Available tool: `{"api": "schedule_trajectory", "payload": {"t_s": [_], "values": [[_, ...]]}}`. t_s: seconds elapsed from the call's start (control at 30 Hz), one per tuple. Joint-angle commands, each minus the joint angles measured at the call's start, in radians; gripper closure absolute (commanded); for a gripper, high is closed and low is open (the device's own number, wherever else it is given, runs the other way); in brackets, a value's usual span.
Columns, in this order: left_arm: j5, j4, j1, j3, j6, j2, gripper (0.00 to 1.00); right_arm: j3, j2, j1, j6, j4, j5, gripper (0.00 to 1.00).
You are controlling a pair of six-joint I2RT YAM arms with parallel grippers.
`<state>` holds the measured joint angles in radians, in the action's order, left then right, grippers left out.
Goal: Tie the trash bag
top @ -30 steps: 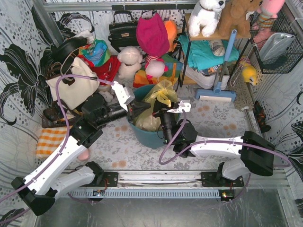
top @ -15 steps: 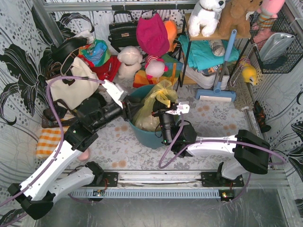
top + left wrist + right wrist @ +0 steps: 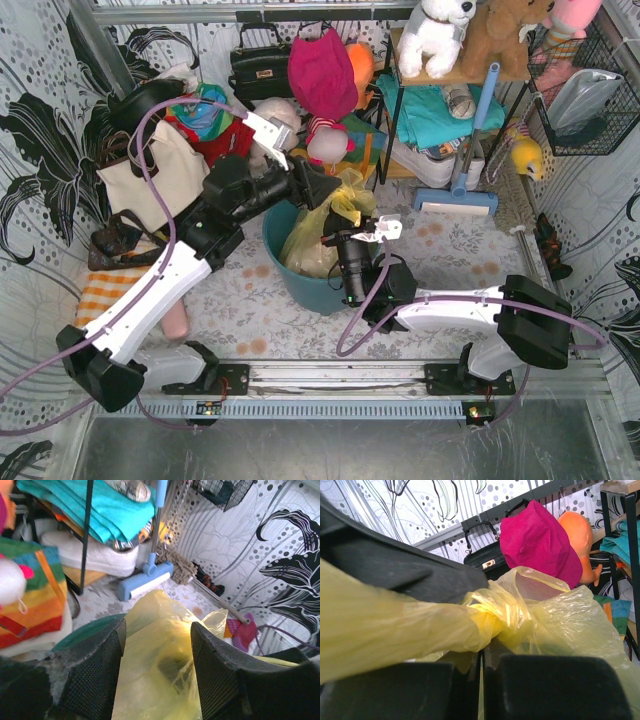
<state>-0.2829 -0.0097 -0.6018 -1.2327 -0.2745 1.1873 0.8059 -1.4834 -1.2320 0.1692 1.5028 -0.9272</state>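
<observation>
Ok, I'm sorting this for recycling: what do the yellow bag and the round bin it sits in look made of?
The bag looks like thin plastic film: translucent yellow-green, glossy, finely crinkled, with light showing through. The bin seems to be hard moulded plastic, teal with a smooth, dull surface, though only part of its wall shows.

top view looks down from behind; both wrist views sit close on the trash bag (image 3: 345,200) all 3 share.
</observation>
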Motion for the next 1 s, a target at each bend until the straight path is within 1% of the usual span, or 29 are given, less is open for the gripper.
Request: {"api": "schedule_trajectory", "payload": {"t_s": [0.0, 0.03, 0.07, 0.23, 0.3, 0.37, 0.4, 0.43, 0.53, 0.87, 0.93, 0.97], "values": [[-0.098, 0.022, 0.032, -0.066, -0.124, 0.031, 0.37, 0.011, 0.032, -0.004, -0.025, 0.018, 0.015, 1.00], [-0.110, 0.017, 0.041, -0.067, -0.134, 0.036, 0.37, 0.012, 0.031, -0.003, -0.026, 0.019, 0.017, 1.00], [-0.132, 0.017, 0.051, -0.061, -0.144, 0.041, 0.39, 0.011, 0.031, -0.004, -0.026, 0.020, 0.019, 1.00], [-0.237, 0.080, 0.086, -0.009, -0.202, 0.026, 0.57, 0.015, 0.027, -0.004, -0.022, 0.022, 0.015, 1.00], [-0.263, 0.081, 0.092, -0.002, -0.209, 0.019, 0.70, 0.018, 0.021, -0.003, -0.018, 0.026, 0.012, 1.00], [-0.276, 0.063, 0.094, -0.003, -0.204, 0.014, 0.88, 0.022, 0.014, -0.003, -0.013, 0.033, 0.010, 1.00], [-0.279, 0.047, 0.094, -0.004, -0.202, 0.011, 0.95, 0.025, 0.009, -0.003, -0.008, 0.036, 0.008, 1.00], [-0.280, 0.032, 0.094, -0.005, -0.197, 0.006, 0.99, 0.027, 0.005, -0.004, -0.003, 0.043, 0.006, 1.00], [-0.277, -0.014, 0.094, -0.001, -0.190, -0.014, 1.00, 0.033, -0.004, -0.003, 0.013, 0.060, 0.008, 1.00], [-0.322, -0.069, 0.094, 0.077, -0.221, -0.118, 1.00, 0.044, -0.017, -0.003, 0.098, 0.128, -0.001, 1.00], [-0.301, -0.098, 0.095, 0.087, -0.217, -0.143, 1.00, 0.050, -0.026, -0.003, 0.109, 0.144, 0.004, 1.00], [-0.250, -0.128, 0.094, 0.086, -0.198, -0.155, 1.00, 0.051, -0.029, -0.003, 0.108, 0.143, 0.006, 1.00]]}}
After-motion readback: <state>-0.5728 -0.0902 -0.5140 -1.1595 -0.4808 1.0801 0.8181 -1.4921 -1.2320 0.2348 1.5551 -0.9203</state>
